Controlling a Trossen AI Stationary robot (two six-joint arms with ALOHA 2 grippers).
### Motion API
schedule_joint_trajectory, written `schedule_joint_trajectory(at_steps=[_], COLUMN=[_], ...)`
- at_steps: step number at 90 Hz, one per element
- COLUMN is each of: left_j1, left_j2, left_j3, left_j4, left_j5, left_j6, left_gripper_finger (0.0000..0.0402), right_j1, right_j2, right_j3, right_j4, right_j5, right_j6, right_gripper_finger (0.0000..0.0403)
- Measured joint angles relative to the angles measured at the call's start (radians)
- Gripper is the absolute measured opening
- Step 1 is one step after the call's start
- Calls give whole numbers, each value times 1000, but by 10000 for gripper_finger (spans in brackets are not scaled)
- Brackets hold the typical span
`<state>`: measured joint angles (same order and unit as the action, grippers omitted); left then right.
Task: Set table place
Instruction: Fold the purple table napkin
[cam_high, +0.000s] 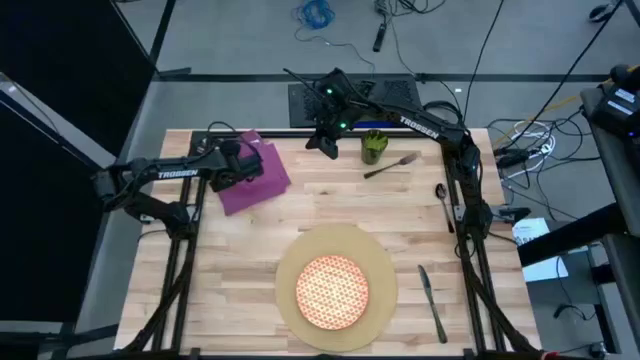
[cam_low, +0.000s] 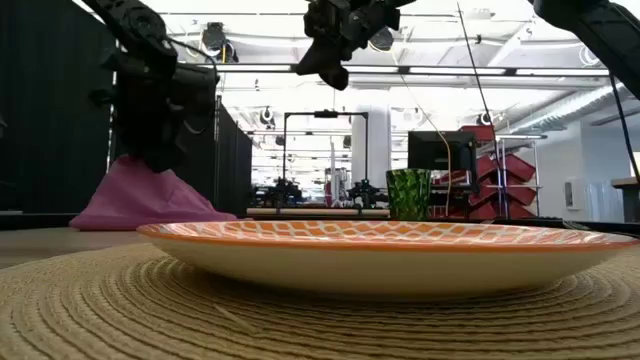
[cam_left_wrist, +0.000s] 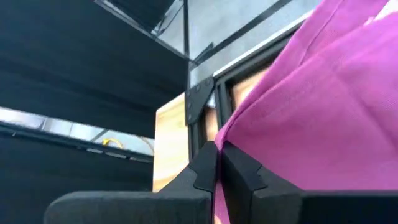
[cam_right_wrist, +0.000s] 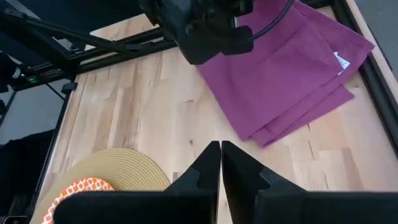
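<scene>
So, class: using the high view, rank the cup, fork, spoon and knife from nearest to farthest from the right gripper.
1. Cup, just beside the right gripper at the far edge.
2. Fork, a little beyond the cup.
3. Spoon, right side.
4. Knife, near right, beside the mat.

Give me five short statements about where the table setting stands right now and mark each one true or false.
1. The plate sits on the mat. True.
2. The napkin lies beside the plate. False: it is at the table's far left, under the left gripper.
3. The knife lies right of the mat. True.
4. The cup stands on the mat. False: it is at the far edge.
5. The right gripper holds the fork. False: shut on nothing.
</scene>
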<state>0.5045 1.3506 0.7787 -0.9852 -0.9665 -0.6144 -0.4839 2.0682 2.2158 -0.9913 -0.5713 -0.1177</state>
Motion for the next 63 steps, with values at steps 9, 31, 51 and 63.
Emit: schedule_joint_trajectory(at_steps=[9, 31, 51, 63], left_j1=[-1, 0, -1, -1], left_j2=[0, 0, 0, 1], left_j3=[12, 12, 12, 26], left_j4=[7, 1, 4, -47], left_j5=[30, 34, 49, 8], left_j6=[50, 134, 176, 102], left_gripper_finger=[0, 21, 91, 124], right_j1=[2, 15, 22, 21], right_j2=[0, 0, 0, 1], right_j3=[0, 0, 0, 0], right_j4=[0, -2, -2, -15], right_j5=[0, 0, -2, -1], right_j6=[-1, -3, -8, -20], right_gripper_finger=[0, 0, 0, 0])
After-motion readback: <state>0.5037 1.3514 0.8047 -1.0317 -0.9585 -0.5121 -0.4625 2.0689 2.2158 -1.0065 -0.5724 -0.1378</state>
